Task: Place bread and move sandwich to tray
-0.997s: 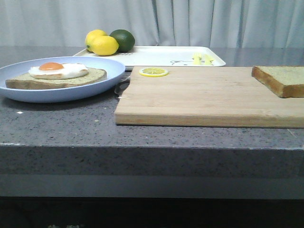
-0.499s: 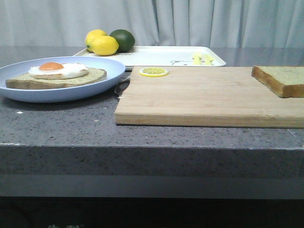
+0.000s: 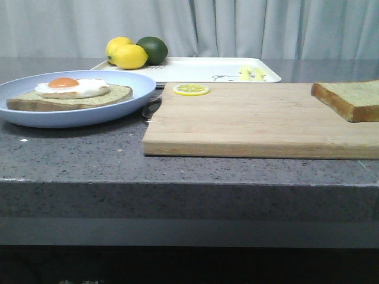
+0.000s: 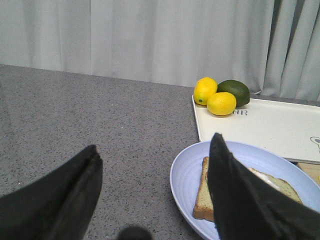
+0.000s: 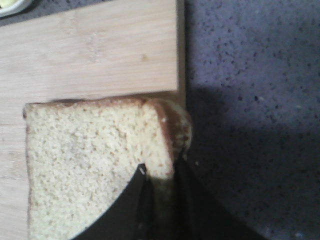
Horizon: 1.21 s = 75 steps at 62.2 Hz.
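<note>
Thick brown-crusted bread slice (image 5: 90, 165) pinched at one edge, on right end of pale wooden cutting board (image 3: 254, 121).

Right gripper (image 5: 159, 200) nearly closed on crust only; could tear or droop and slip. Left gripper (image 4: 155, 190) wide open, empty, near round pale-blue plate (image 4: 186, 175).

Kitchen-style setup: speckled stone counter (image 3: 71, 160), wooden cutting board (image 3: 249, 121), curtain (image 3: 249, 26).

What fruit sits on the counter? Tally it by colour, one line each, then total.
Yellow whole lemons: 2
Dark green avocado: 1
Yellow lemon slice: 1
Total: 4
</note>
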Tool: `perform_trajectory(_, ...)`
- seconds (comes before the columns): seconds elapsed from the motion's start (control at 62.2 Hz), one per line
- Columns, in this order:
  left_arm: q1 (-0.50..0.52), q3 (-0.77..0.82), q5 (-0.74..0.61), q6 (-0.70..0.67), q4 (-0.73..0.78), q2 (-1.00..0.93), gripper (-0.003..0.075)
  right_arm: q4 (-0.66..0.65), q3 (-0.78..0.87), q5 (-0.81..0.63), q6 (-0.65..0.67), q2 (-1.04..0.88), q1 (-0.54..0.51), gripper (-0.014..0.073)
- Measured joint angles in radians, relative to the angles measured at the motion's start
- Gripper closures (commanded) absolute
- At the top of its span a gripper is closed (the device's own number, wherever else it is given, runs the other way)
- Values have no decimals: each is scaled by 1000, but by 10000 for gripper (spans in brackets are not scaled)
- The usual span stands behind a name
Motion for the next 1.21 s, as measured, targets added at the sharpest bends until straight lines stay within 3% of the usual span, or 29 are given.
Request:
perform_trajectory(0.177, 0, 0, 0, 0, 0, 0, 281, 107, -6, 20, 0, -112, -2, 659)
perform_trajectory(0.354, 0, 0, 0, 0, 0, 0, 281, 355, -7, 29, 0, -186, 57, 659)
perform_trajectory(0.547, 0, 0, 0, 0, 0, 0, 281, 604, -7, -69, -11, -165, 298, 659)
perform_trajectory(0.852, 0, 0, 0, 0, 2, 0, 281, 961, -64, -427, -79, 32, 754, 659)
perform_trajectory(1.061, 0, 0, 0, 0, 2, 0, 281, 1037, -212, -476, -118, 244, 878, 652)
perform_trajectory(1.206, 0, 0, 0, 0, 2, 0, 281, 1033, -226, -529, -118, 314, 882, 542)
